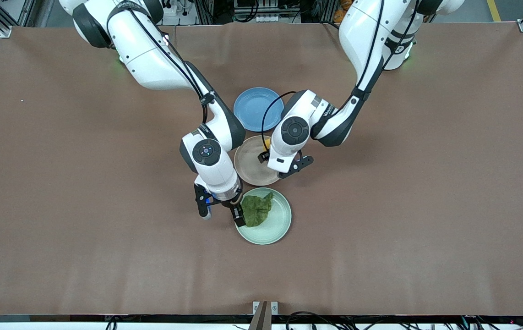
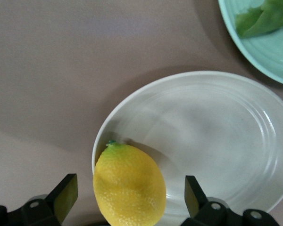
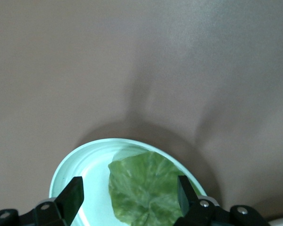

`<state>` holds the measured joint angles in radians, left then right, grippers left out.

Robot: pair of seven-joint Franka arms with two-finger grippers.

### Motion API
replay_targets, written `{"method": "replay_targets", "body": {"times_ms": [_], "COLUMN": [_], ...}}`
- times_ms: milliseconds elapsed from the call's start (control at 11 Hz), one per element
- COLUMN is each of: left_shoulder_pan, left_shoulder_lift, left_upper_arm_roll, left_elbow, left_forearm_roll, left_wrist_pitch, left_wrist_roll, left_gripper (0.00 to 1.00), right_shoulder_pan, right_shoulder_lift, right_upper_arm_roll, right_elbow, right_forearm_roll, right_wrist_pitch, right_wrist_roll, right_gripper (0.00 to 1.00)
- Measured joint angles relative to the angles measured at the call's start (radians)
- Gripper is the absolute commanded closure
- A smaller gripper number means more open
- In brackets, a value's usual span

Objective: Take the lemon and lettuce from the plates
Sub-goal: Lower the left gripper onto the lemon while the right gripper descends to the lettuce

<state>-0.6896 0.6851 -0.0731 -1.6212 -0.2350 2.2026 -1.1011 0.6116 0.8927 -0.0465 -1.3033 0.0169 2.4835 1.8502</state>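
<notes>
Two arms reaching in from the bases toward the table's middle, wrists bent downward over the plates.

Right gripper (image 1: pixel 221 211): lowered at the rim of the mint plate (image 1: pixel 280 224), at the side toward the right arm's end of the table; fingers spread wide, one black finger (image 1: pixel 238 214) against the edge of the lettuce (image 1: pixel 257 209), the other finger out over the bare table (image 1: pixel 60 206). Nothing clasped. Lettuce (image 3: pixel 144 190) lying flat in the plate (image 3: pixel 80 162), between the open fingers in the wrist view.

Left gripper (image 2: pixel 131 197): hung over the beige plate (image 1: pixel 247 167), at its edge toward the blue plate (image 1: pixel 254 107); fingers wide apart, either side of the lemon (image 2: pixel 129 186) without touching it. Lemon resting in the plate (image 2: pixel 217 141) beside its rim, green stem tip uppermost in the wrist view; in the front view only a yellow sliver (image 1: pixel 267 144) shown beside the left wrist.

Plates set in a row: blue farthest from the front camera, beige next, mint nearest.
</notes>
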Motion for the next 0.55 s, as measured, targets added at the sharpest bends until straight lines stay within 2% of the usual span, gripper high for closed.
{"method": "replay_targets", "body": {"times_ms": [364, 455, 545], "left_shoulder_pan": [-0.023, -0.026, -0.029], "left_shoulder_lift": [0.021, 0.026, 0.03], "left_upper_arm_roll": [0.0, 0.0, 0.0], "left_elbow": [0.001, 0.001, 0.001], "left_forearm_roll": [0.0, 0.0, 0.0], "left_wrist_pitch": [0.031, 0.032, 0.032], "left_wrist_roll": [-0.019, -0.02, -0.02], "left_gripper": [0.0, 0.33, 0.72], "right_shoulder_pan": [0.0, -0.001, -0.001], "right_shoulder_lift": [0.01, 0.015, 0.018], "right_upper_arm_roll": [0.0, -0.001, -0.001], "right_elbow": [0.004, 0.004, 0.004], "right_forearm_roll": [0.002, 0.023, 0.069], "right_wrist_pitch": [-0.003, -0.002, -0.001], "right_wrist_roll": [0.207, 0.247, 0.267], "right_gripper": [0.17, 0.17, 0.17]}}
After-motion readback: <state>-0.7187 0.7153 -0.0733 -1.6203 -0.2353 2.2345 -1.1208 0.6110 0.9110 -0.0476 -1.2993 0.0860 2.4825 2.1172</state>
